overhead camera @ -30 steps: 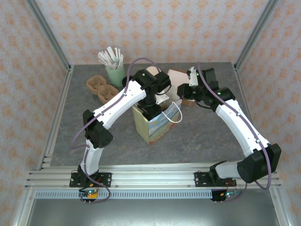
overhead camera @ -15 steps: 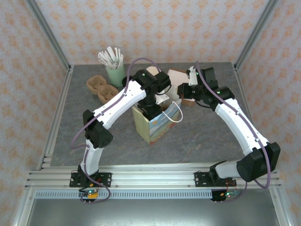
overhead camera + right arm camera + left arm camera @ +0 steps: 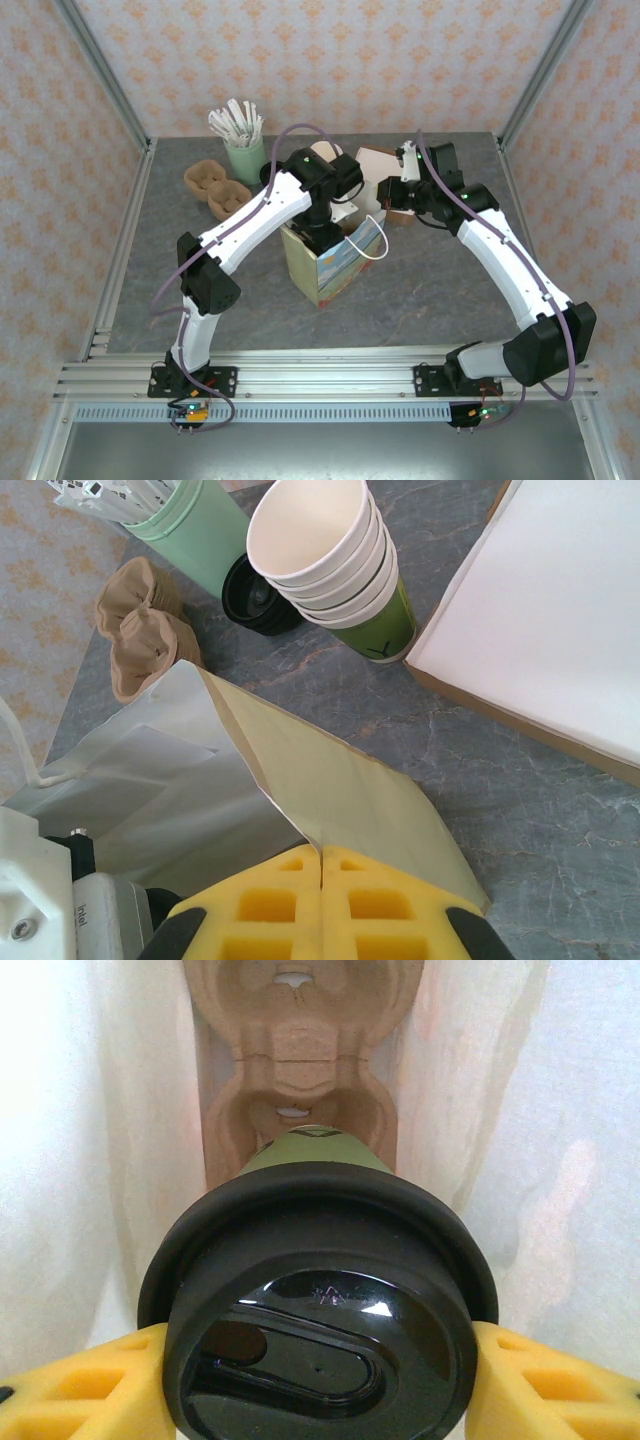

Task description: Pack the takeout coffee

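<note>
1. In the left wrist view, the left gripper (image 3: 318, 1392) is clamped on the takeout coffee (image 3: 318, 1260), one yellow finger at each lower corner pressing the sides of its black lid.
2. The cup hangs inside the paper bag (image 3: 60, 1160), above a moulded cup carrier (image 3: 295, 1070) on the bag's floor at the upper centre.
3. In the top view, the bag stands at the centre of the tabletop (image 3: 420, 290).
4. The right gripper (image 3: 320, 895), at the bottom centre, has its fingers pressed together on the bag's folded-out rim flap.
5. A stack of cream cups (image 3: 335, 560) stands at the upper centre, with a mint tumbler (image 3: 205, 525) to its left.
</note>
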